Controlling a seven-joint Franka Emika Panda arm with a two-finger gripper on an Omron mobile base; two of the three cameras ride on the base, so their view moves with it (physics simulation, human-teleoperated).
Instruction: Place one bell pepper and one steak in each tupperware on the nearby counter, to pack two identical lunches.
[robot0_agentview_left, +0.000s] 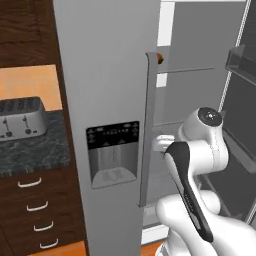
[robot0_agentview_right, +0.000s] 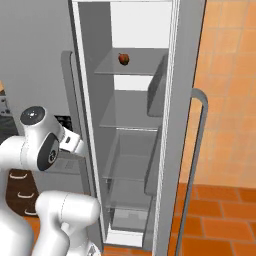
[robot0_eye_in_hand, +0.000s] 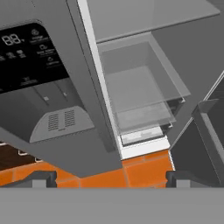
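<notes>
One small dark-red bell pepper (robot0_agentview_right: 123, 59) sits alone on the top glass shelf of the open fridge; its edge peeks past the door handle (robot0_agentview_left: 160, 58). My gripper (robot0_eye_in_hand: 111, 178) is open with nothing between its fingertips (robot0_eye_in_hand: 41, 177). It hangs low in front of the fridge, between the closed left door and the open compartment, looking down at the bottom drawers. The black marbled counter (robot0_agentview_left: 35, 150) lies to the left of the fridge. The second pepper, the steaks and the tupperware are out of view.
A silver toaster (robot0_agentview_left: 22, 119) stands on the counter above dark wooden drawers (robot0_agentview_left: 37, 205). The closed left fridge door carries a dispenser panel (robot0_agentview_left: 112, 152) and a tall handle (robot0_agentview_left: 146, 130). The right door (robot0_agentview_right: 187, 125) is swung open. Lower glass shelves (robot0_agentview_right: 127, 117) are bare. The floor is orange tile (robot0_eye_in_hand: 144, 168).
</notes>
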